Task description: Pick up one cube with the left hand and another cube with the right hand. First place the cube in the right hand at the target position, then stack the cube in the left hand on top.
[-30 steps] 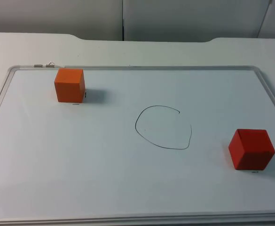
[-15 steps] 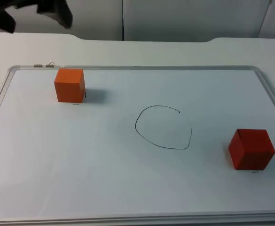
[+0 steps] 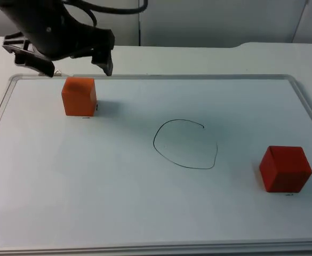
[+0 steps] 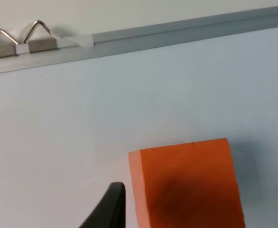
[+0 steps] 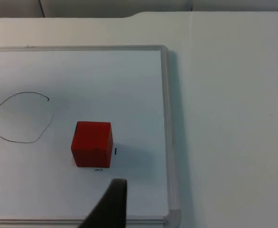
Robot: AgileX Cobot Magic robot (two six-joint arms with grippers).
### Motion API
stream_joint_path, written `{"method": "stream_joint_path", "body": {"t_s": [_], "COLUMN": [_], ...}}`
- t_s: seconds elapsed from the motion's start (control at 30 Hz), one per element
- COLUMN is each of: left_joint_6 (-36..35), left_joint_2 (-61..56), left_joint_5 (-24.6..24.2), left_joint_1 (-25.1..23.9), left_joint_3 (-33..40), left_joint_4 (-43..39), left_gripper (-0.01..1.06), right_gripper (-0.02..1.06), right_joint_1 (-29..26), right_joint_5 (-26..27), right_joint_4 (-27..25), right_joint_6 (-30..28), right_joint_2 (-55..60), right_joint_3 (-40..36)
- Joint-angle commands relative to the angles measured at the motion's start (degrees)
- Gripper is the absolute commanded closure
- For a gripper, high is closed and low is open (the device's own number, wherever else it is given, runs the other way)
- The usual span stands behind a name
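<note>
An orange cube (image 3: 79, 96) sits at the far left of the whiteboard, and a red cube (image 3: 285, 169) sits near its right edge. Between them a hand-drawn circle (image 3: 185, 144) marks the board. My left gripper (image 3: 76, 69) hangs open just behind and above the orange cube, one finger to each side of it and clear of it. In the left wrist view the orange cube (image 4: 186, 185) lies close beside a black fingertip (image 4: 108, 209). In the right wrist view the red cube (image 5: 92, 144) lies a little way ahead of the right gripper's fingertip (image 5: 114, 202), with the circle (image 5: 21, 117) beyond.
The whiteboard's metal frame (image 3: 145, 76) borders the work area, and a clip (image 4: 20, 40) is fixed to its far edge near the orange cube. The white table (image 5: 234, 118) lies beyond the frame (image 5: 166, 133) on the right.
The left arm has come in from the upper left corner and dropped toward the orange cube. Both cubes are where they were.
</note>
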State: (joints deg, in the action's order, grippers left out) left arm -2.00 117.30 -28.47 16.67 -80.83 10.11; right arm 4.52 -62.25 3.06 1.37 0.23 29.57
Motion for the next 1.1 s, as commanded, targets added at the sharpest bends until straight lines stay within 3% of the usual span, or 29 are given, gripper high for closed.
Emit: {"method": "stream_joint_path", "body": {"t_s": [0.0,0.53,0.93,1.03,1.07], "left_joint_6": [-3.0,-3.6,-3.0,-3.0,-3.0], "left_joint_2": [1.1,6.7,7.7,7.7,7.7], "left_joint_5": [2.1,7.6,8.3,8.4,8.5], "left_joint_1": [0.5,0.6,0.6,0.6,0.6], "left_joint_3": [-0.6,-0.6,-0.6,-0.6,-0.6], "left_joint_4": [-1.6,-3.3,-3.6,-5.4,-6.4], "left_gripper": [0.0,0.0,0.01,0.11,0.22], "right_gripper": [0.03,0.04,0.04,0.04,0.04], "right_joint_1": [-0.3,-0.3,-0.3,-0.3,-0.3], "right_joint_5": [0.6,0.6,0.6,0.6,0.6], "right_joint_4": [-0.1,0.0,0.0,0.0,0.0], "right_joint_6": [0.2,0.2,0.2,0.2,0.2], "right_joint_2": [-0.2,-0.2,-0.2,-0.2,-0.2], "right_joint_3": [-0.4,-0.4,-0.4,-0.4,-0.4]}}
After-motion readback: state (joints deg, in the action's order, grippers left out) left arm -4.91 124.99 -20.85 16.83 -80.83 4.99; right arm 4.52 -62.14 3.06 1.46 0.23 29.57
